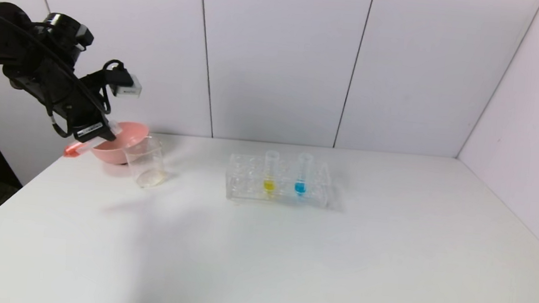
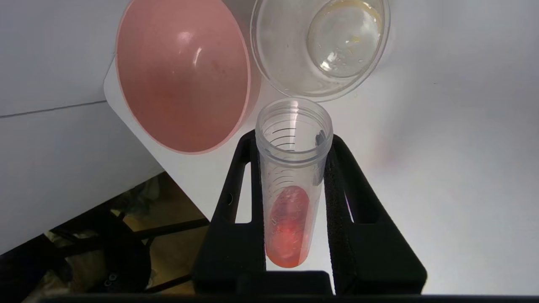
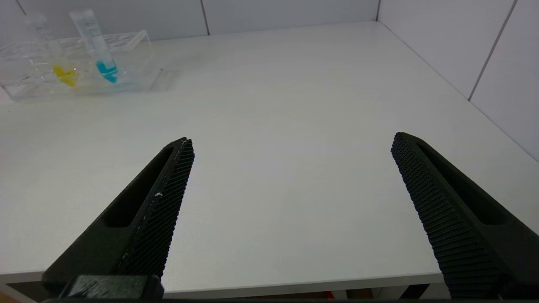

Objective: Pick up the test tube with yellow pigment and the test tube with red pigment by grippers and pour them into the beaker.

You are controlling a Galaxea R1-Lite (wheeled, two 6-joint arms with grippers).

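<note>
My left gripper (image 1: 98,132) is shut on the test tube with red pigment (image 2: 290,185) and holds it tilted almost flat above the table's far left. Its open mouth points toward the beaker (image 1: 146,162), and its red tip (image 1: 72,151) points away. The red liquid lies along the tube's lower half. In the left wrist view the beaker (image 2: 320,46) sits just past the tube's mouth. The test tube with yellow pigment (image 1: 270,171) stands upright in the clear rack (image 1: 247,181); it also shows in the right wrist view (image 3: 54,54). My right gripper (image 3: 290,176) is open and empty over the table's front edge.
A pink bowl (image 1: 126,144) sits right behind the beaker, at the table's far left corner. A blue-liquid tube (image 1: 302,174) stands in the rack beside the yellow one. White walls close the back and right sides.
</note>
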